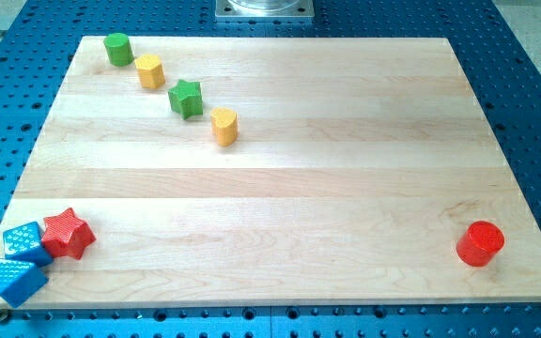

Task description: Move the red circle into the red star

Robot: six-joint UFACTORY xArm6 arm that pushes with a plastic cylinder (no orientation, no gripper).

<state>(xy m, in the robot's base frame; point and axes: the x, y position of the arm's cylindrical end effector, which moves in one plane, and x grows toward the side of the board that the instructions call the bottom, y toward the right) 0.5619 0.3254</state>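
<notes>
The red circle [480, 243] stands near the view's bottom right corner of the wooden board [280, 178]. The red star [68, 233] sits near the bottom left corner, touching a blue block [24, 240]. The two red blocks are far apart, across the board's width. My tip and rod do not show in the camera view.
A second blue block [18, 280] lies at the bottom left corner below the first. A diagonal row runs from the top left: a green circle [117, 48], a yellow hexagon [150, 70], a green star [186, 98], a yellow block [224, 125]. A metal base [264, 8] shows at top centre.
</notes>
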